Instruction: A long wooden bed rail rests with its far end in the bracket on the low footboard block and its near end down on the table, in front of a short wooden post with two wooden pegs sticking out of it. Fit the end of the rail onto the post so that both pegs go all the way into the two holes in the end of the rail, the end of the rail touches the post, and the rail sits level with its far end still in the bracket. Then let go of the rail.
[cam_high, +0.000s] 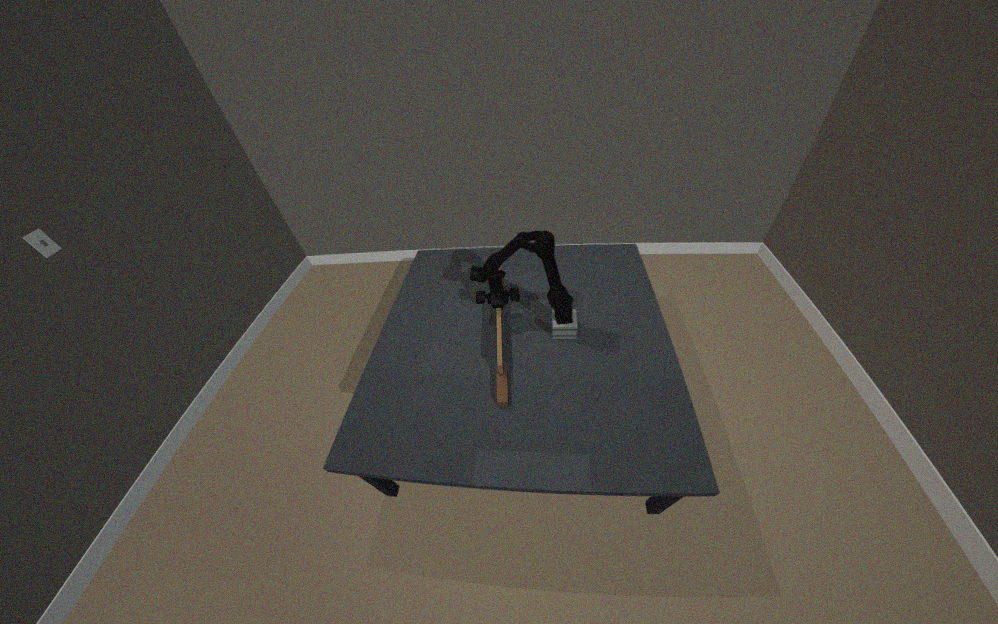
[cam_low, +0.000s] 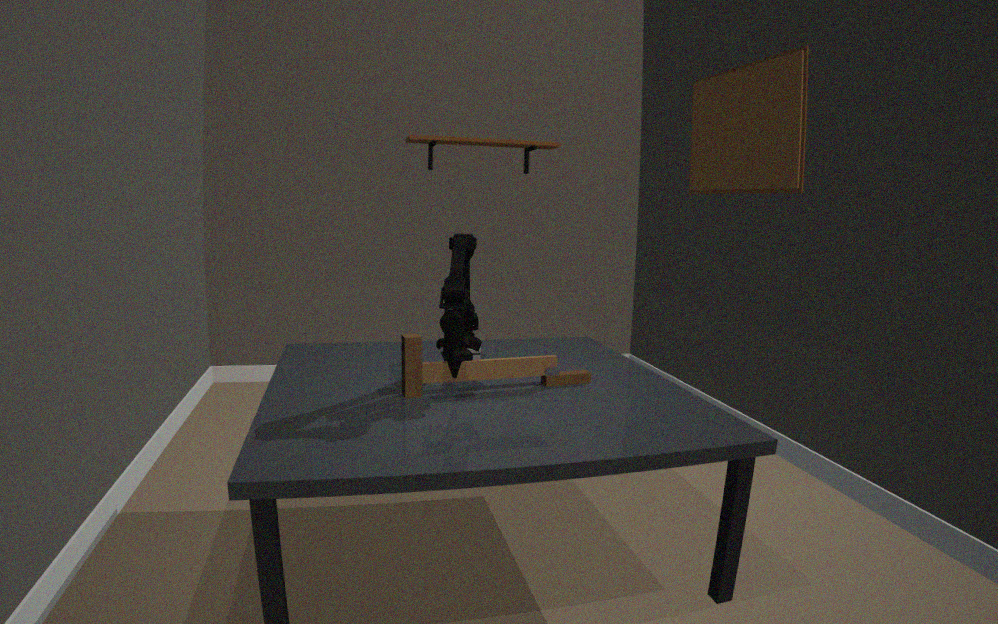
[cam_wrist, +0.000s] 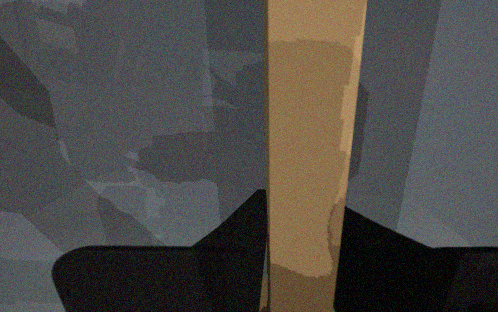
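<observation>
Gripper (cam_low: 454, 371) was clamped on the rail (cam_low: 507, 366) near its post end, pointing straight down. Rail's long axis ran level from the post (cam_low: 412, 365) toward the footboard block (cam_low: 568, 378), end apparently against the post; pegs not visible, so seating couldn't be confirmed. Release looked like the next call.

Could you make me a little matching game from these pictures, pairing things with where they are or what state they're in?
Things:
1. long wooden rail
2. short upright wooden post
3. black parallel-jaw gripper
4. low wooden footboard block

States or places:
A. closed on the rail, near the post end
B. standing on the grey table at the rail's left end, exterior view
C. lying at the rail's right end, exterior view
D. raised off the table, roughly level

Pairs: 1-D, 2-B, 3-A, 4-C
</observation>
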